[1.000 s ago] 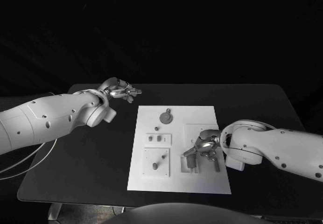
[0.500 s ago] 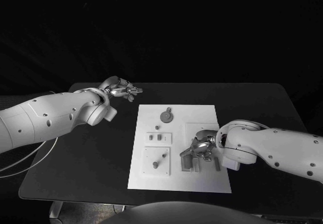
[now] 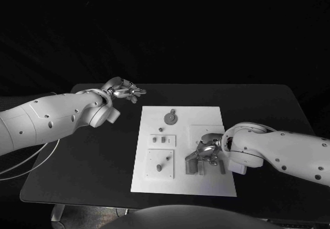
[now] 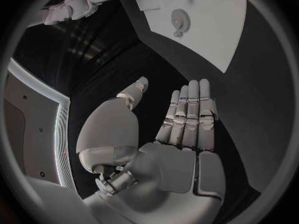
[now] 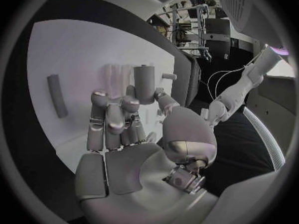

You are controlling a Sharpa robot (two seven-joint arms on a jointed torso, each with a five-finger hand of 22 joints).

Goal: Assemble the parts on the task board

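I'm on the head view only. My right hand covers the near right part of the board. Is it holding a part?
Observer: Yes. In the right wrist view the right hand pinches a grey cylindrical part between thumb and fingers.
Operator: Is that part upright?
Observer: It stands roughly along the fingers, over the white task board.
Operator: Anything loose near it?
Observer: A grey bar lies flat on the board, apart from the hand.
Operator: And the left hand?
Observer: The left hand holds nothing, fingers straight, off the board over the black table.
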